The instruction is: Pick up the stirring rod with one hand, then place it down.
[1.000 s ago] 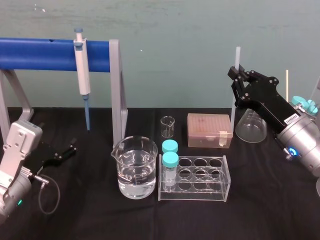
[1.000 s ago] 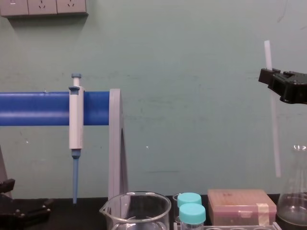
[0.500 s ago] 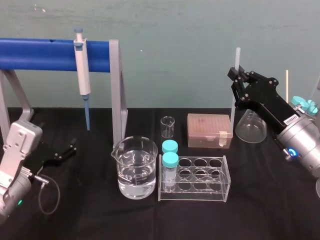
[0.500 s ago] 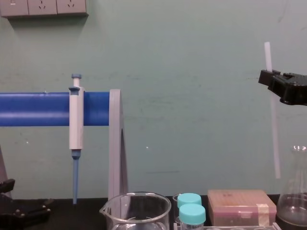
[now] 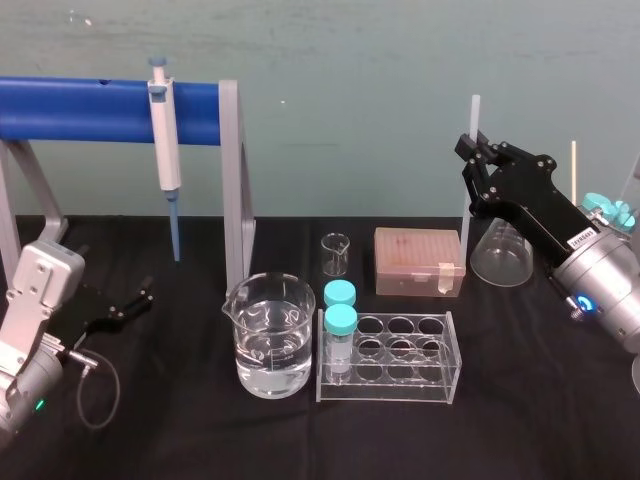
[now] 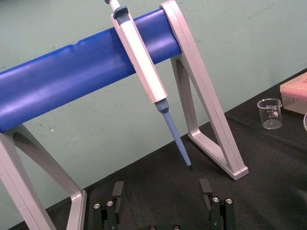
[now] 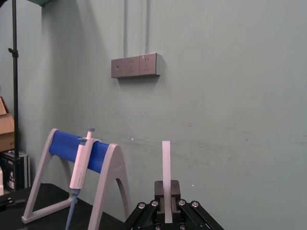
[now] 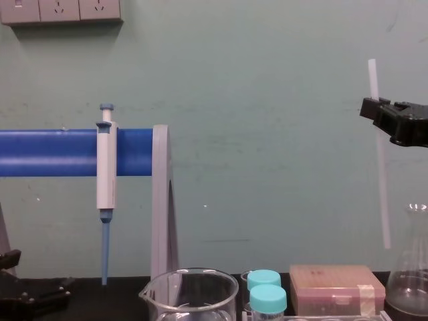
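The stirring rod is a thin translucent-white stick held upright in the air at the right, just left of the conical flask. My right gripper is shut on it a little below its top end. From the chest, the stirring rod hangs down from the black right gripper, its lower tip well above the table. The right wrist view has the stirring rod rising from between the shut fingers of the right gripper. My left gripper rests low at the table's left, open and holding nothing, as the left wrist view's left gripper confirms.
A white-and-blue pipette hangs on the blue-barred stand at the back left. Mid-table stand a beaker of water, a clear tube rack with two teal-capped tubes, a small beaker and a tip box. A conical flask sits just right of the rod.
The right gripper and the rod have sunk a trifle. Nothing else has moved.
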Robot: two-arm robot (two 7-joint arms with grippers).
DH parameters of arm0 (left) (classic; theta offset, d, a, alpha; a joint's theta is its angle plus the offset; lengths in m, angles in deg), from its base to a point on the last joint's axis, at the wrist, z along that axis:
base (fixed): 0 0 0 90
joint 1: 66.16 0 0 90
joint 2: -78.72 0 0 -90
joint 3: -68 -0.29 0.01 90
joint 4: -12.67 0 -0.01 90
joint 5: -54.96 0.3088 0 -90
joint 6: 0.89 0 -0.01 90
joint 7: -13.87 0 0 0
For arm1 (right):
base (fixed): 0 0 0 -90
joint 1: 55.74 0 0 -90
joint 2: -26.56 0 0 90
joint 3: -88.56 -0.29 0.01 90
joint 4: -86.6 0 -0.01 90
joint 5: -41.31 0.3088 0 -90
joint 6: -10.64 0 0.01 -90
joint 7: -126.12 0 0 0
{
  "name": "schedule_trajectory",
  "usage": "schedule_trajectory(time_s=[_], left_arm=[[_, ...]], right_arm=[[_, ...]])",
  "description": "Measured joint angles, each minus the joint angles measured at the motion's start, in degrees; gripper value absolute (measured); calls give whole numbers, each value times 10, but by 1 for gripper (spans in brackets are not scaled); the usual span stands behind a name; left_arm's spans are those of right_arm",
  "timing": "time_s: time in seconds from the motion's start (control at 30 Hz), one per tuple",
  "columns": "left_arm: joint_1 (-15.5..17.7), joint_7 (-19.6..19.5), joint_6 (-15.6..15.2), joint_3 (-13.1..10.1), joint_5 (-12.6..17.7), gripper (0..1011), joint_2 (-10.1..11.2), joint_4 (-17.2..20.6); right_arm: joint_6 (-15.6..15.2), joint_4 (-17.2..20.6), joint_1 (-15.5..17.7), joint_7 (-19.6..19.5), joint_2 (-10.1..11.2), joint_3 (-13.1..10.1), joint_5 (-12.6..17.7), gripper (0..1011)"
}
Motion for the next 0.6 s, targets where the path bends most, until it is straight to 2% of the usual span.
schedule_trajectory(time_s=[0.6], left_arm=[[0,0,0,0,0,1000,0,0]], right_arm=[[-2,0,-1,0,1,2,1,71]])
